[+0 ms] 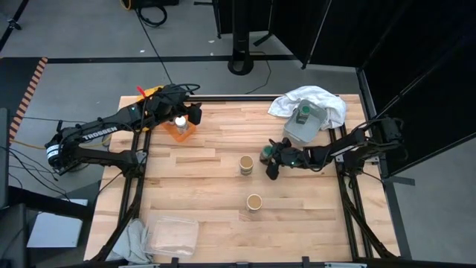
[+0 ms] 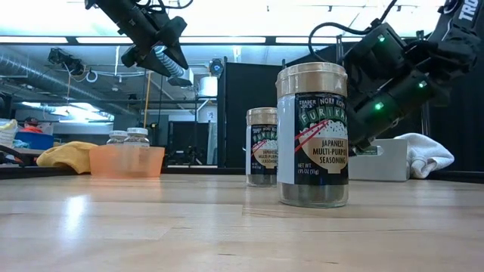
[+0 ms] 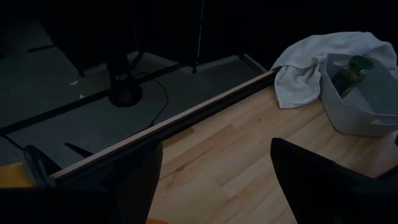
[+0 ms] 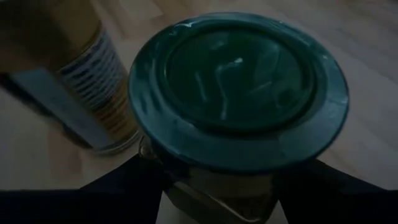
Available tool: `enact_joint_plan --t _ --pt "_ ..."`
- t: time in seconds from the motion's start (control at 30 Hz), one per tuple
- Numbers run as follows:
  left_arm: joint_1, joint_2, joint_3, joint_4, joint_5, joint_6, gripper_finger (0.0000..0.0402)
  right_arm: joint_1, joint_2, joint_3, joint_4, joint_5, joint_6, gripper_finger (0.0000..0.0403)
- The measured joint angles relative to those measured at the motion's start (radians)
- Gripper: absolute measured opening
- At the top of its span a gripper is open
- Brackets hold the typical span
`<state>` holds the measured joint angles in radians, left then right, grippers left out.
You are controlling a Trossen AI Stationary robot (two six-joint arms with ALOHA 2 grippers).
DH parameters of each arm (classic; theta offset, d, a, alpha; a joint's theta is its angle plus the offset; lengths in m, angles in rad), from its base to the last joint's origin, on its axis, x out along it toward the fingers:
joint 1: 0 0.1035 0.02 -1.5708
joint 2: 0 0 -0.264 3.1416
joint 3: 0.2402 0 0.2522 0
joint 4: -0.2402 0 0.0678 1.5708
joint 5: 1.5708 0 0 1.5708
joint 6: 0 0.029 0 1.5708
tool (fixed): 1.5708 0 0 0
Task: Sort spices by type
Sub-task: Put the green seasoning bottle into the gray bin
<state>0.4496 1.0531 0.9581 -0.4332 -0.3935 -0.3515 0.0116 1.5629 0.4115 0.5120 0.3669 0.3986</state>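
Note:
My right gripper point(image 1: 271, 158) is shut on a green-lidded spice jar point(image 4: 239, 87) right of the table's middle. Two tan-lidded jars stand upright on the wood, one beside that gripper point(image 1: 246, 164) and one nearer the near edge point(image 1: 254, 202); both loom large in the low view point(image 2: 312, 136) point(image 2: 262, 147). A second green-lidded jar point(image 1: 302, 114) sits in the grey tray point(image 1: 294, 134). Two white-lidded jars point(image 2: 138, 137) stand in the orange tray point(image 2: 127, 161). My left gripper point(image 2: 162, 54) hangs open above that tray. My right gripper pinches the green-lidded jar by its body just under the lid point(image 4: 205, 186), one finger point(image 4: 112, 186) on each side. The fingers slant down from the table's right. The lid faces the wrist camera. Whether the jar's base is on the table does not show.
A white cloth point(image 1: 316, 97) lies around the grey tray at the far right. A clear plastic tray point(image 1: 172, 234) and a grey rag point(image 1: 134, 240) sit at the near left corner. Bare wood stretches between the tan-lidded jars and the orange tray.

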Motion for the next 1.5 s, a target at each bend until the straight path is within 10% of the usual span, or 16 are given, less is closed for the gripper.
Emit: enact_joint_plan --t 0.47,0.8,1.1,1.5 --pt "0.0 0.0 0.0 -0.006 0.0 0.004 0.0305 -0.026 -0.229 0.071 -0.034 0.233 -0.129 0.0256" --pt "0.0 0.0 0.001 -0.006 0.0 0.005 0.0305 -0.116 -0.568 0.071 -0.533 0.531 -0.023 0.0256" --pt "0.0 0.0 0.001 -0.006 -0.021 0.007 0.0305 -0.174 -0.635 0.071 -0.893 0.536 0.265 0.0256" --pt "0.0 0.0 0.001 -0.007 -0.022 0.007 0.0305 -0.203 -0.536 0.038 -0.925 0.509 0.428 0.0256"
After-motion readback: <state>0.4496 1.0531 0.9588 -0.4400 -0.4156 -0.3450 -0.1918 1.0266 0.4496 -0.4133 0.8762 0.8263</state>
